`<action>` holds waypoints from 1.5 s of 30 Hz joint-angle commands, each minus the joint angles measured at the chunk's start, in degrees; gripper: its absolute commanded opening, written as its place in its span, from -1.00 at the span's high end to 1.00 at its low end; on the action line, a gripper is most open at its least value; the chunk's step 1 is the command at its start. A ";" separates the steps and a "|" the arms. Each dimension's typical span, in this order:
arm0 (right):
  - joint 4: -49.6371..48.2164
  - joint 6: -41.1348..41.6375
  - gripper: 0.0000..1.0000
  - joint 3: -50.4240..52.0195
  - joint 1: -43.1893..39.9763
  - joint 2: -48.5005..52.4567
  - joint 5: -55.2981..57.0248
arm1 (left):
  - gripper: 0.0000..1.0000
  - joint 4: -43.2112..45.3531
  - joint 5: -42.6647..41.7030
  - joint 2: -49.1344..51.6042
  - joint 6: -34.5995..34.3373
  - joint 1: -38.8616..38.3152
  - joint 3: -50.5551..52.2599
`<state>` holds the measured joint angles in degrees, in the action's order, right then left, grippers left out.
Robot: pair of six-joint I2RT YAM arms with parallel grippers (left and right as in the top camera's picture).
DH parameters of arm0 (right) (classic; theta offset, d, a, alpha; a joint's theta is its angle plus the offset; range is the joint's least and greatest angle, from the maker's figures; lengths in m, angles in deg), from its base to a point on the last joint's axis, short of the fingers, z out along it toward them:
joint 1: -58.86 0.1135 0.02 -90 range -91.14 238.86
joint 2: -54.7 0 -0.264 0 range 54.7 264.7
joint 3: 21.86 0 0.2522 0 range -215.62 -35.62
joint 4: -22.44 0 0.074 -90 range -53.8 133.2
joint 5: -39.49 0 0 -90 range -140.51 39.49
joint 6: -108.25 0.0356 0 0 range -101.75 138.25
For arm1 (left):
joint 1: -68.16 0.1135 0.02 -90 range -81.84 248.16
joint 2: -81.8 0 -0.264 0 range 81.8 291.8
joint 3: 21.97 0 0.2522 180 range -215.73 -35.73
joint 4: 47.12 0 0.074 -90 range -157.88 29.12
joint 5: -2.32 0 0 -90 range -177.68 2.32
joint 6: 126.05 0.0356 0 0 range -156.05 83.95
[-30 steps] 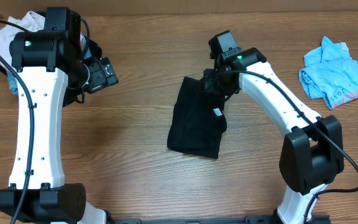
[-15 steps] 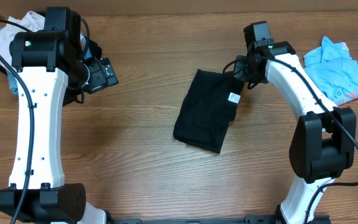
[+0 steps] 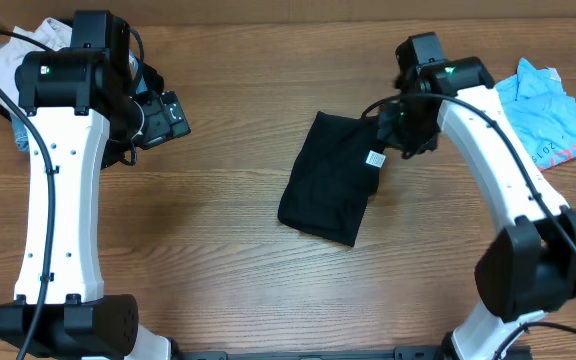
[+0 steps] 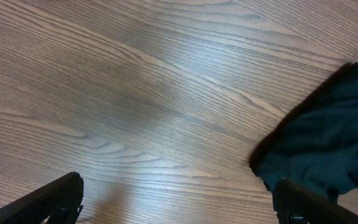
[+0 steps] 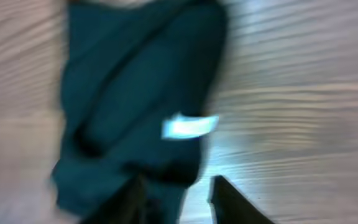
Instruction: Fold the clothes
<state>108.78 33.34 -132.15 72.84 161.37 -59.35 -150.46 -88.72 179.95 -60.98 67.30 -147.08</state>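
Here, the black T-shirt (image 3: 330, 180) lies folded, its white label (image 3: 375, 157) showing.

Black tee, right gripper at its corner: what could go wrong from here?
Right gripper sits at a corner of the black tee, by its white label; grip state is unclear, so pulling away could drag the fold open. Right wrist view is blurred, so edge alignment is hard to verify.

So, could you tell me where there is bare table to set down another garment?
The widest bare wood lies between the left arm and the black T-shirt; another strip lies between it and the table near edge. It is crowded on the right, where the right arm stands between shirt and light blue tee.
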 commanded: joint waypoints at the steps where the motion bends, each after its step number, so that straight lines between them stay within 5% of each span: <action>1: -3.74 -10.69 -0.06 4.92 5.62 -0.79 -7.85 | -1.00 0.07 -0.04 0.09 0.96 0.09 -0.33; 6: -22.99 -11.08 -0.14 21.53 7.06 -0.76 -3.78 | -1.00 -0.28 -0.04 0.09 1.66 0.09 -0.33; 10: -24.46 -11.06 -0.02 23.21 6.29 -0.74 -4.98 | -1.00 -0.22 -0.02 0.09 1.84 0.09 -0.33; 12: -22.36 -10.60 0.19 23.21 6.32 -0.74 -5.40 | -1.00 -0.15 -0.02 0.09 1.84 0.09 -0.33; 16: -20.17 -9.09 0.92 22.77 5.77 -0.76 -5.40 | -1.00 -0.11 -0.04 0.09 1.81 0.09 -0.33; 31: 1.79 1.20 0.92 15.06 5.77 -0.81 -8.81 | -1.00 0.13 -0.04 0.09 1.81 0.09 -0.33; 35: 6.78 3.32 0.51 15.08 5.77 -0.81 -5.09 | -1.00 0.09 -0.07 0.09 1.81 0.09 -0.33; 39: 8.96 7.98 0.73 15.06 5.62 -0.81 1.11 | -1.00 0.04 -0.83 0.09 1.84 0.09 -0.33; 41: 7.50 8.15 0.41 15.02 4.68 -0.81 1.11 | -1.00 0.50 -4.50 0.09 3.76 0.07 -0.33; 43: 6.19 8.09 -0.57 14.93 2.78 -0.81 1.14 | -1.00 3.26 -9.81 0.15 9.62 -0.04 0.11; 45: 5.73 8.07 -1.00 13.27 -1.75 -0.81 0.87 | -1.00 7.26 -12.24 0.87 10.86 -0.85 2.47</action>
<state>114.83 40.86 -116.09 75.52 161.35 -59.18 -146.29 -95.41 179.95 -54.75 67.28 -146.79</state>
